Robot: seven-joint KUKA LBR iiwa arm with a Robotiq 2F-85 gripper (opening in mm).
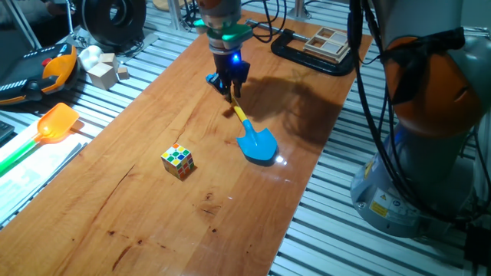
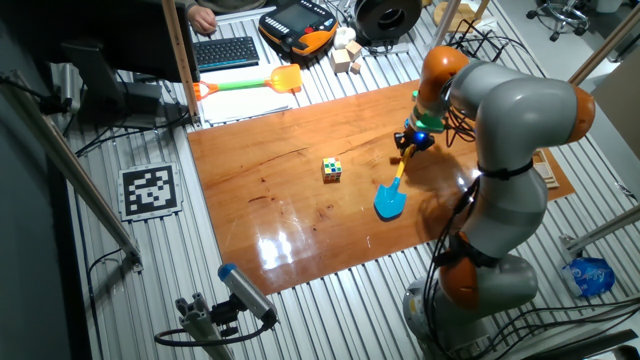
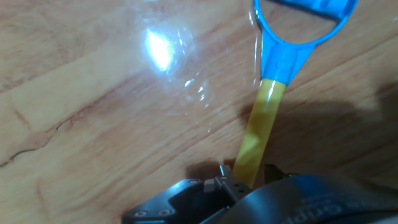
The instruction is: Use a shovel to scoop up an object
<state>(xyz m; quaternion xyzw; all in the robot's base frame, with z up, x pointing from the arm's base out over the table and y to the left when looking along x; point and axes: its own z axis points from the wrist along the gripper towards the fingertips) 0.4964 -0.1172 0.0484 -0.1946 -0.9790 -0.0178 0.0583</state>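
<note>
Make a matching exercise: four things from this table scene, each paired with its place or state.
1 shovel
2 cube
3 orange scoop
4 clamp

a off the wood, on the slatted surface
b alone on the wood, untouched
c shaft in the gripper, blade on the wood
d at the board's far edge

Pairs: 1-c, 2-b, 3-a, 4-d

The object (image 1: 178, 161) sits on the table (image 1: 230, 222), left of the shovel (image 1: 253, 138).
</note>
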